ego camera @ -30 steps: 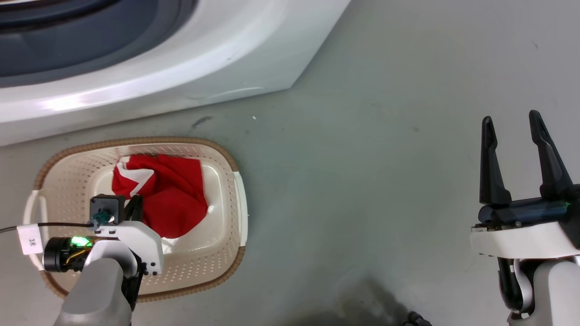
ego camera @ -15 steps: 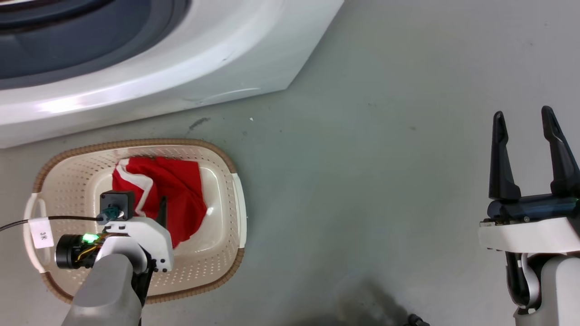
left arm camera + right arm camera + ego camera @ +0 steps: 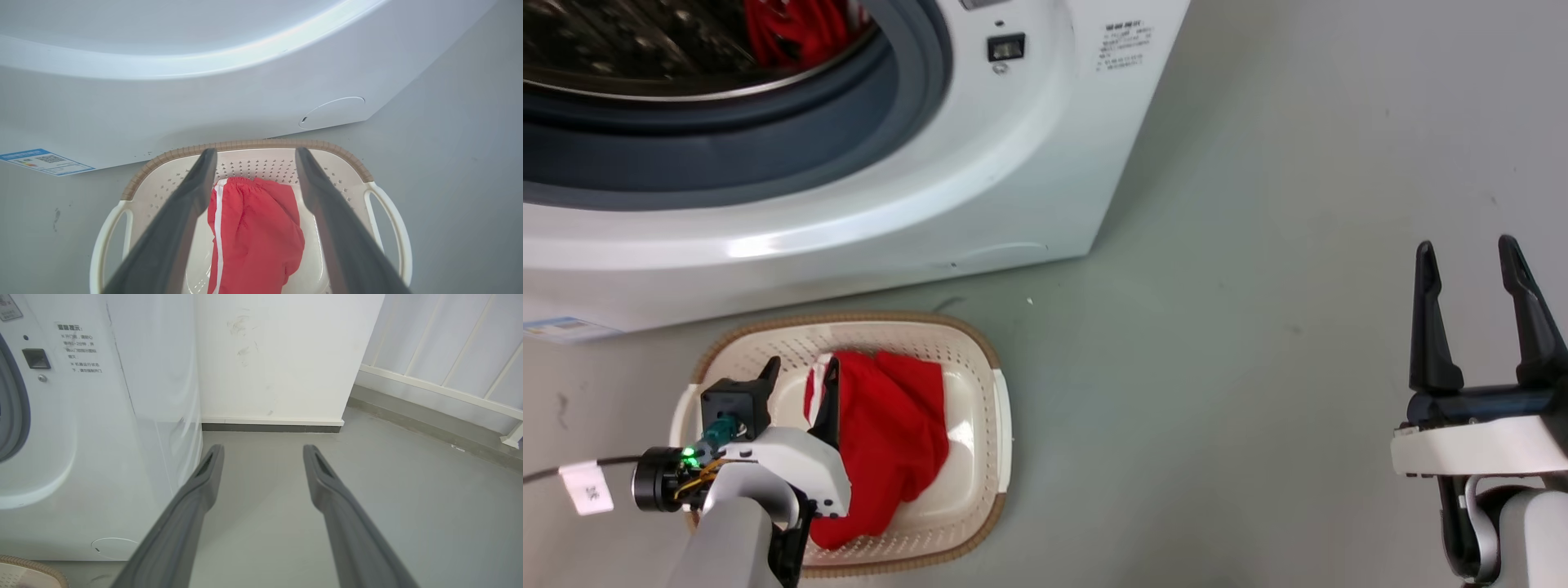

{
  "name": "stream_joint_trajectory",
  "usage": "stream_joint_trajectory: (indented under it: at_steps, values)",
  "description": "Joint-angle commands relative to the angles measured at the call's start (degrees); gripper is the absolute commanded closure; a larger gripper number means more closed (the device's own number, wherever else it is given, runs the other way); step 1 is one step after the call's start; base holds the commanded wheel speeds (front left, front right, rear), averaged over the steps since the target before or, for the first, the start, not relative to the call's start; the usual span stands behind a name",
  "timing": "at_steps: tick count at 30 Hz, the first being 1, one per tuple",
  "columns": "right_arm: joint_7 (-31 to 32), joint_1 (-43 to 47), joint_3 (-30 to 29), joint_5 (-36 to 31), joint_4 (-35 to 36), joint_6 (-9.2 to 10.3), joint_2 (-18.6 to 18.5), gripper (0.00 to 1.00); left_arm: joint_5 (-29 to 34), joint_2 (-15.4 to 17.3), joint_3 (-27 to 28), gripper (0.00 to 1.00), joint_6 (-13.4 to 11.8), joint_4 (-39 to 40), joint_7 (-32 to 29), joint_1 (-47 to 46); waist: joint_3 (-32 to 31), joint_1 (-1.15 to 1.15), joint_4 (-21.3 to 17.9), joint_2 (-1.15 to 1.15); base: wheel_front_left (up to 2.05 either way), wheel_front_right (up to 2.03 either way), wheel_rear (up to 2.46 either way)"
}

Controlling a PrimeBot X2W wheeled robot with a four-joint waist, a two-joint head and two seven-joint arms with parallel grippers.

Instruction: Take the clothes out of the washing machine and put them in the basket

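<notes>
Okay, our left gripper hangs open and empty over the basket, with clothes lying inside. Our right gripper is open, well apart. Beyond, the washing machine drum holds red fabric.

The left gripper has opened and lifted off the clothes
</notes>
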State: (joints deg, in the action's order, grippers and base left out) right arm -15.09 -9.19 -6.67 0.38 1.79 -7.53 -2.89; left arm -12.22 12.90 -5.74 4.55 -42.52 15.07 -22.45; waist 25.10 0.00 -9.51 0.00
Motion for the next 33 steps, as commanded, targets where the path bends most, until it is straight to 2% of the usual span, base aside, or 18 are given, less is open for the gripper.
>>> stream_joint_trajectory:
  at_steps: [1, 12, 20, 26, 28, 30, 33]
  values:
    - [-0.12, 1.02, -0.34, -0.44, -0.23, 0.07, 0.05, 0.00, 0.46, -0.51, 0.60, 0.00, 0.18, 2.17, 0.15, 1.82, -3.39, 0.00, 1.83, 0.00, 0.00, 0.00, 0.00]
    - [-0.12, 4.05, -0.78, -0.97, -1.06, 0.07, 0.06, 0.00, 2.40, -3.51, 4.77, 0.00, 0.84, 21.48, 0.15, 10.44, -9.40, 0.00, 3.85, 0.00, 0.00, 0.00, 0.00]
    - [-0.12, 4.75, -0.31, -0.36, -0.78, 0.07, 0.06, 0.00, 2.84, -3.02, 5.97, 0.00, 1.48, 29.63, 0.15, 11.14, -9.57, 0.00, 3.32, 0.00, 0.00, 0.00, 0.00]
    - [-0.12, 3.50, 0.43, 0.37, -0.16, 0.07, 0.06, 0.00, 1.73, -0.94, 5.54, 0.00, 2.08, 32.30, -1.42, 6.80, -6.46, 0.00, 1.25, 0.00, 0.00, 0.00, 0.00]
    - [-0.12, 3.01, 0.62, 0.71, -0.08, 0.07, 0.06, 0.00, -0.05, -0.14, 5.95, 0.00, 2.33, 32.22, -4.61, 4.31, -4.82, 0.00, 0.30, 0.00, 0.00, 0.00, 0.00]
    - [-0.12, 2.81, 1.17, 1.06, -0.12, 0.07, 0.06, 0.00, -0.37, 2.33, 5.92, 0.00, 2.44, 32.78, -7.28, 0.75, -3.01, 0.00, -0.86, 0.00, 0.00, 0.00, 0.00]
    - [-0.12, 1.69, 1.54, 1.89, 0.20, 0.07, 0.06, 0.00, -3.58, 4.19, 6.09, 0.00, 2.71, 31.96, -12.95, -4.39, 0.01, 0.00, -2.58, 0.00, 0.00, 0.00, 0.00]
